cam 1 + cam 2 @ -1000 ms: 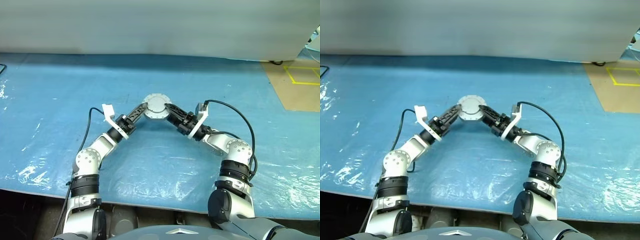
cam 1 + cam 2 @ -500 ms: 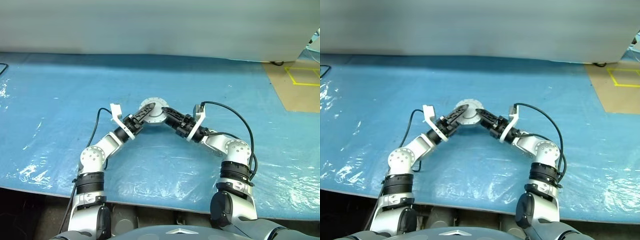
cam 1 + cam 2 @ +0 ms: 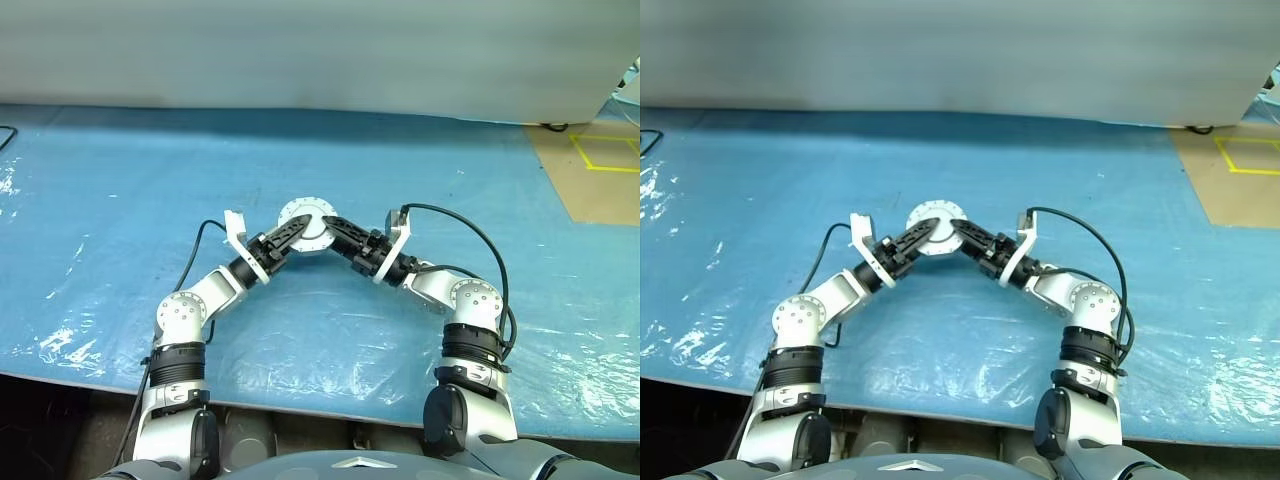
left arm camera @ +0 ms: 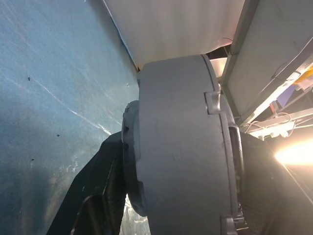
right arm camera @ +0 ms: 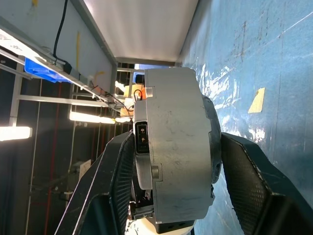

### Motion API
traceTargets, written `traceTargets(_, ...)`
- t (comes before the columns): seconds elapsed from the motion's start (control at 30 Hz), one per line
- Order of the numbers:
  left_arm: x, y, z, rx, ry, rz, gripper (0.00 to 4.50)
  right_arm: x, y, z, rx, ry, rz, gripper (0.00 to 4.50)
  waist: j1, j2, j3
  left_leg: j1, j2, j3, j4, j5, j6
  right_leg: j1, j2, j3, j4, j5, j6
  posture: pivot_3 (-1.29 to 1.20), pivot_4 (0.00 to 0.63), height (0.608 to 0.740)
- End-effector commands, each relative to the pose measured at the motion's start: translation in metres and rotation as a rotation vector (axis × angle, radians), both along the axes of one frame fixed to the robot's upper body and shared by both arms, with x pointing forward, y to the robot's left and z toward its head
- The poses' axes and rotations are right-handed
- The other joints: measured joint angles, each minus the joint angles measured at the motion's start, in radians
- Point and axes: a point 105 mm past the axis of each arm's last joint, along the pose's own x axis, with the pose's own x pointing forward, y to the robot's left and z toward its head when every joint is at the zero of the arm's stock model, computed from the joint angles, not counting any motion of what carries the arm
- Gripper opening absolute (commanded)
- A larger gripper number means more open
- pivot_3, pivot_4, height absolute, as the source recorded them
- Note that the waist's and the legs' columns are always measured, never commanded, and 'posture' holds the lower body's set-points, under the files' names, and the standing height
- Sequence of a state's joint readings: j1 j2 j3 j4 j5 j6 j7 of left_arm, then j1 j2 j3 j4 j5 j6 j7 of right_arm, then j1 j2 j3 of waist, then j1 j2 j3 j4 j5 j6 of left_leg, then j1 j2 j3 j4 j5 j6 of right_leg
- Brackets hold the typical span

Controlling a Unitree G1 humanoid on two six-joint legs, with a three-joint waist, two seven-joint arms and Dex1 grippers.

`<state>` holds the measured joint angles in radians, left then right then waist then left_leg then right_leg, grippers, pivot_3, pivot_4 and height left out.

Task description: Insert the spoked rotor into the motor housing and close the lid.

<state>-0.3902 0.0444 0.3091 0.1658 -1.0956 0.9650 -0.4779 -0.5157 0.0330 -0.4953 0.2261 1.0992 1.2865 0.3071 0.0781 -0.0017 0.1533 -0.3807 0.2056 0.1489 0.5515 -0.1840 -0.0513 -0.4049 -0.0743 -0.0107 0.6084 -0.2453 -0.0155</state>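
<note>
The right gripper (image 3: 326, 224) pinches the motor housing (image 3: 306, 224) edge-on, one black finger (image 5: 116, 181) on each flat face, holding it raised above the blue sheet (image 3: 110, 200). The left gripper (image 3: 296, 227) has its fingers around the housing's other side; in the left wrist view one finger (image 4: 93, 191) lies against the silver face, and the gripper squeezes the housing. The two arms meet in a V at the housing, midway across the sheet. A brown patch of table top with yellow tape lies far right.
</note>
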Motion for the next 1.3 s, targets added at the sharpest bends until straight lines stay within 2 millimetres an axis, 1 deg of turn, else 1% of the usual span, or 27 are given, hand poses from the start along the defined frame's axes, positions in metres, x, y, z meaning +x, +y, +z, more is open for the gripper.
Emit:
traceTargets(0.03, -0.003, -0.007, 0.008, -0.033, -0.029, -0.028, 2.63, -0.001, 0.005, 0.024, 0.067, -0.091, 0.023, 2.4, 0.0, 0.0, 0.0, 0.0, 0.0, 0.0, 0.0, 0.0, 0.0, 0.0, 0.0, 0.0, 0.0, 0.0, 0.0, 0.0, 0.15, 0.74)
traceTargets(0.17, -0.002, -0.006, 0.013, -0.08, -0.029, -0.019, 2.63, 0.002, 0.002, 0.028, 0.063, -0.12, -0.011, 2.4, 0.0, 0.0, 0.0, 0.0, 0.0, 0.0, 0.001, 0.0, 0.0, 0.0, 0.0, 0.0, 0.001, 0.0, 0.0, 0.0, 0.15, 0.74)
traceTargets(0.23, -0.001, -0.004, 0.014, -0.095, -0.024, -0.003, 2.63, 0.003, -0.001, 0.037, 0.094, -0.153, -0.033, 3.11, 0.001, 0.0, 0.0, 0.0, 0.0, 0.0, 0.001, 0.0, 0.0, 0.0, 0.0, 0.0, 0.001, 0.0, 0.0, 0.0, 0.15, 0.74)
traceTargets(0.27, 0.0, -0.003, 0.014, -0.099, -0.022, 0.001, 2.63, 0.004, -0.002, 0.039, 0.106, -0.16, -0.041, 3.37, 0.001, 0.0, 0.0, 0.0, 0.0, 0.0, 0.001, 0.0, 0.0, 0.0, 0.0, 0.0, 0.001, 0.0, 0.0, 0.0, 0.15, 0.74)
traceTargets(0.37, 0.006, 0.005, 0.018, -0.163, -0.019, 0.063, 2.63, 0.022, -0.02, 0.048, 0.189, -0.14, -0.163, 4.36, 0.001, 0.0, 0.0, -0.001, 0.0, 0.0, 0.002, 0.0, 0.0, 0.0, 0.0, 0.0, 0.001, 0.0, 0.0, 0.0, 0.15, 0.74)
traceTargets(0.5, 0.014, 0.017, 0.024, -0.248, -0.003, 0.138, 2.63, 0.031, -0.035, 0.058, 0.291, -0.126, -0.23, 4.36, 0.001, -0.001, 0.0, -0.001, 0.0, 0.0, 0.004, 0.0, 0.0, 0.0, 0.0, 0.0, 0.001, 0.001, 0.0, 0.0, 0.15, 0.74)
traceTargets(0.6, 0.023, 0.033, 0.028, -0.285, -0.016, 0.245, 2.63, 0.034, -0.039, 0.058, 0.29, -0.119, -0.255, 4.36, -0.001, -0.001, 0.0, -0.001, 0.0, -0.001, 0.004, 0.0, 0.0, 0.0, 0.0, 0.0, 0.001, 0.001, 0.0, 0.0, 0.15, 0.74)
traceTargets(0.73, 0.043, 0.076, 0.027, -0.25, -0.058, 0.529, 2.63, 0.035, -0.037, 0.052, 0.253, -0.108, -0.265, 4.36, -0.002, -0.001, 0.0, -0.001, 0.0, -0.001, 0.004, 0.0, 0.0, 0.0, 0.0, -0.001, 0.001, 0.001, 0.0, 0.0, 0.15, 0.74)
traceTargets(0.83, 0.053, 0.114, 0.028, -0.236, -0.082, 0.761, 2.63, 0.032, -0.032, 0.05, 0.243, -0.11, -0.249, 4.36, -0.003, -0.001, 0.001, -0.002, 0.0, -0.001, 0.005, 0.0, 0.0, 0.0, 0.0, -0.001, 0.001, 0.001, 0.001, 0.0, 0.15, 0.74)
traceTargets(0.9, 0.057, 0.133, 0.024, -0.2, -0.08, 0.857, 2.63, 0.03, -0.029, 0.049, 0.232, -0.115, -0.238, 4.36, -0.002, -0.002, 0.001, -0.003, 0.0, -0.002, 0.005, 0.0, 0.0, 0.0, 0.0, -0.001, 0.001, 0.001, 0.001, 0.0, 0.15, 0.74)
traceTargets(0.97, 0.061, 0.146, 0.016, -0.156, -0.052, 0.92, 2.63, 0.029, -0.026, 0.049, 0.226, -0.122, -0.23, 4.36, -0.002, -0.002, 0.001, -0.003, 0.0, -0.002, 0.005, 0.0, 0.0, 0.0, 0.0, -0.002, 0.001, 0.001, 0.001, 0.0, 0.15, 0.74)
traceTargets(1.07, 0.064, 0.152, 0.003, -0.116, 0.0, 0.962, 2.63, 0.031, -0.025, 0.05, 0.2, -0.132, -0.235, 4.36, 0.003, -0.003, 0.002, -0.004, 0.0, -0.003, 0.005, 0.0, 0.0, 0.0, 0.0, -0.002, 0.0, 0.001, 0.002, 0.0, 0.15, 0.74)
traceTargets(1.17, 0.064, 0.152, -0.003, -0.077, 0.011, 0.977, 2.63, 0.03, -0.024, 0.054, 0.211, -0.146, -0.225, 4.36, 0.018, -0.006, 0.003, -0.005, 0.001, -0.003, 0.007, 0.0, 0.0, 0.001, 0.0, -0.003, 0.0, 0.002, 0.003, 0.0, 0.15, 0.74)
traceTargets(1.3, 0.063, 0.153, -0.016, -0.045, 0.053, 1.006, 2.63, 0.027, -0.019, 0.054, 0.196, -0.159, -0.201, 4.36, 0.019, -0.007, 0.004, -0.005, 0.001, -0.003, 0.009, 0.0, 0.0, 0.001, 0.0, -0.003, 0.001, 0.003, 0.002, 0.0, 0.15, 0.74)
